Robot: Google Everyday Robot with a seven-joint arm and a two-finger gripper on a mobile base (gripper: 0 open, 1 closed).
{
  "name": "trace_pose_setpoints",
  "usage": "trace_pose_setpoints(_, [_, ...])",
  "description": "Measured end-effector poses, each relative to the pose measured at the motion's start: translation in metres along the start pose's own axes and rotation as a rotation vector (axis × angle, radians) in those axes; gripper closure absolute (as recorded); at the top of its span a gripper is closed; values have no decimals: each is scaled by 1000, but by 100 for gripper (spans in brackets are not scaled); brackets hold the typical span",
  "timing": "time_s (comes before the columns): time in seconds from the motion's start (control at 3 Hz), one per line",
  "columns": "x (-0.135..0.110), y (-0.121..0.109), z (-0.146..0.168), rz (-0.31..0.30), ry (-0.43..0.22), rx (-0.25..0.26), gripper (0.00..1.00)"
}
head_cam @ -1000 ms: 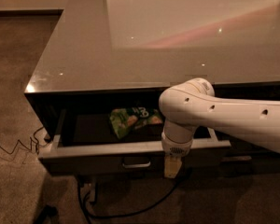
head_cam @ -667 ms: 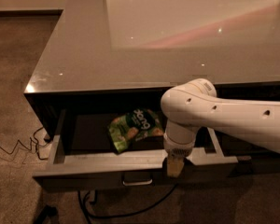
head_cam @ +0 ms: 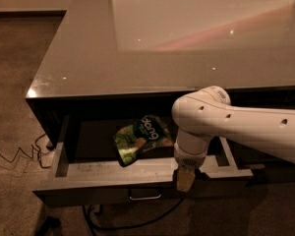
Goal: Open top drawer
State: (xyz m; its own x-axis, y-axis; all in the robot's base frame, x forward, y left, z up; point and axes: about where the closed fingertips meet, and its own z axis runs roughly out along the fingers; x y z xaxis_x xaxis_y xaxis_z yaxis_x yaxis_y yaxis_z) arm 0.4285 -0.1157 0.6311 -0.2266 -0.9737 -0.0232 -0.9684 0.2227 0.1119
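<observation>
The top drawer (head_cam: pixel 88 173) stands pulled well out from under the glossy grey cabinet top (head_cam: pixel 137 48). Its dark front faces down and forward, with a small metal pull handle (head_cam: pixel 145 196) at the centre. A green snack bag (head_cam: pixel 141 139) lies on the drawer floor. My gripper (head_cam: pixel 185 179) hangs from the white arm (head_cam: pixel 236 124) at the drawer's front edge, just right of the handle. Only a pale fingertip shows below the wrist.
Black cables (head_cam: pixel 19 156) lie on the brown carpet at the left and run under the drawer (head_cam: pixel 118 222). The carpet floor (head_cam: pixel 14 82) stretches along the cabinet's left side. The arm crosses the right half of the drawer opening.
The drawer has slid further out toward the camera, showing more of the snack bag. My gripper has moved toward the camera with the drawer's front edge.
</observation>
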Motion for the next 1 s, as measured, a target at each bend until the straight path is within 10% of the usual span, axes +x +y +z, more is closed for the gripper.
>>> trace_pose_setpoints(1.0, [0,0,0,0,0,0,16])
